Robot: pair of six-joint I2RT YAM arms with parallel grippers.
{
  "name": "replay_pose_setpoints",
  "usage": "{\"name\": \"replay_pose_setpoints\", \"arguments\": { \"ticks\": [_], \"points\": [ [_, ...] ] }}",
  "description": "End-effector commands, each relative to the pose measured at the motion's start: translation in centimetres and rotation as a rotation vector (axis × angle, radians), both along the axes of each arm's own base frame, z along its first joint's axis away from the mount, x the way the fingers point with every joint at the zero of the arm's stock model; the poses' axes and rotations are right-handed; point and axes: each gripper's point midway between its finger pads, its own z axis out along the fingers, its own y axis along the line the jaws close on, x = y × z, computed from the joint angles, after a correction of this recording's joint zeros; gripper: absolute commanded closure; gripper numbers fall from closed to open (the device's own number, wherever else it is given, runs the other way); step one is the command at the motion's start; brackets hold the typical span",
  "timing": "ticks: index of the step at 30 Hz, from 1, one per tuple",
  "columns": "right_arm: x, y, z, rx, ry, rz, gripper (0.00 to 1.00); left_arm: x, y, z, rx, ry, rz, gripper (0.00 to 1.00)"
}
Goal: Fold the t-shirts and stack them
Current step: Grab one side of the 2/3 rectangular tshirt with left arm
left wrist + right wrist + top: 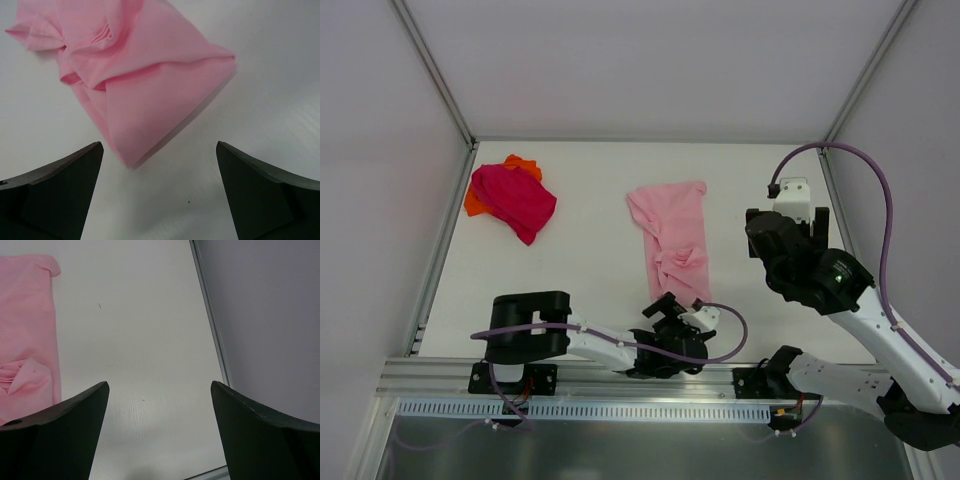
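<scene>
1. In the middle of the desk [580,290] lies the light pink t-shirt [670,235]. It's a long narrow strip running from far to near, flat-ish at the far end and all bunched and twisted at the near end.
2. Way over at the far left corner is the magenta t-shirt [515,200], crumpled in a heap on top of the orange t-shirt [524,163]. Only bits of the orange one peek out, at the far side and the left edge. That pile is well apart from the pink one.
3. The left tool [160,147] sits low, right at the near end of the pink shirt. Its jaws are spread wide with nothing gripped. In its wrist view the shirt's folded corner pokes toward the gap between the fingers [65,185] but touches neither one.
4. The right tool [159,387] is off to the right of the pink shirt, over bare desk, near the right wall [270,315]. It's also spread wide with nothing in it, and the shirt's edge shows only at the left of its view.
5. A purple cable [886,215] loops above the right arm.
</scene>
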Motion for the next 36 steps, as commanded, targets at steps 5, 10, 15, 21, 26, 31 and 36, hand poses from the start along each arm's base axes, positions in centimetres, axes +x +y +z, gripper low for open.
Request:
{"name": "replay_pose_setpoints", "arguments": {
  "ticks": [5,10,15,21,26,31,36],
  "points": [
    [-0.1,-0.6,2.0,0.021,-0.05,-0.006,0.12,2.0,-0.7,0.0,0.135,-0.024,0.023,0.01],
    [-0.5,-0.9,2.3,0.038,-0.063,-0.004,0.12,2.4,-0.1,-0.4,0.179,-0.009,0.047,0.01],
    [-0.7,-1.1,2.4,0.044,-0.068,-0.007,0.12,2.8,0.2,-1.6,0.188,0.026,0.05,0.06],
    [-0.7,-1.1,2.2,0.043,-0.065,-0.005,0.12,2.6,0.2,-3.0,0.19,0.066,0.032,0.65],
    [-0.3,-0.5,1.3,0.035,-0.048,-0.002,0.12,1.9,0.6,-2.4,0.171,0.073,0.043,1.0],
    [0.2,0.0,1.0,0.031,-0.039,-0.001,0.12,0.6,2.5,1.1,0.125,0.026,0.105,1.0],
    [0.2,0.0,1.3,0.041,-0.048,0.001,0.12,-1.7,4.7,4.3,0.144,-0.027,0.141,1.0]
  ]
}}
